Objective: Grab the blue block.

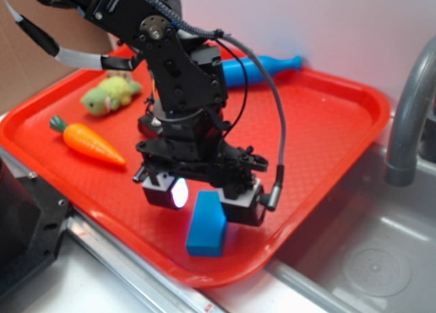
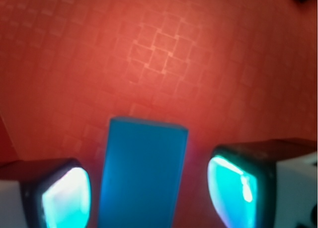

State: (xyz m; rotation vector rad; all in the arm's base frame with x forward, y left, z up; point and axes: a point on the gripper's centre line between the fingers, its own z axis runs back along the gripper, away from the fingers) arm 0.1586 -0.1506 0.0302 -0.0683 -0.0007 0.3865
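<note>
The blue block (image 1: 206, 225) lies flat on the red tray (image 1: 327, 122) near its front edge. My gripper (image 1: 204, 202) hangs low over the block's far end, its two glowing pads standing either side of it. In the wrist view the blue block (image 2: 141, 173) runs lengthwise between the pads (image 2: 67, 198), with a gap of red tray showing on each side. The jaws are open and touch nothing.
A toy carrot (image 1: 92, 142) and a green plush toy (image 1: 109, 95) lie at the tray's left. A blue bottle-shaped toy (image 1: 262, 69) rests along the tray's back rim. To the right are a steel sink (image 1: 368, 258) and a grey faucet (image 1: 409, 108).
</note>
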